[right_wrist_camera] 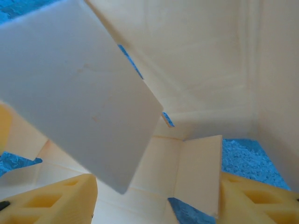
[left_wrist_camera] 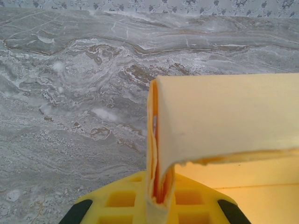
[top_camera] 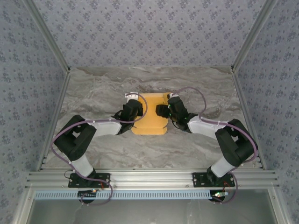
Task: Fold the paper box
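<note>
Item under inspection: a yellow-orange thin cardboard paper box (top_camera: 149, 122), partly erected, is lying at the middle of the grey marble-patterned table (top_camera: 103, 88), between the two grippers. In the overhead view its flat base is facing up and its scalloped tab edge is pointing to the near side.

Contents: in the right wrist view, pale inner walls (right_wrist_camera: 201, 56) are rising around the camera. One large loose flap (right_wrist_camera: 79, 98) is tilting across the left, and a smaller flap (right_wrist_camera: 201, 170) is standing upright near the right finger. Whether that flap is touching the finger cannot be told.

Left arm (top_camera: 88, 135): it is bending with its elbow out to the left and reaching in to the box's left edge. The left gripper (top_camera: 138, 112) is clamping tight on the box's doubled left wall (left_wrist_camera: 156, 154), which is standing upright between the yellow fingers (left_wrist_camera: 117, 200).

Right arm (top_camera: 224, 135): it is mirroring that pose, elbow out to the right. The right gripper (top_camera: 162, 110) is sitting at the box's far right corner. Its jaws are standing apart, and the yellow fingers (right_wrist_camera: 56, 200) are gripping nothing that can be seen.
</note>
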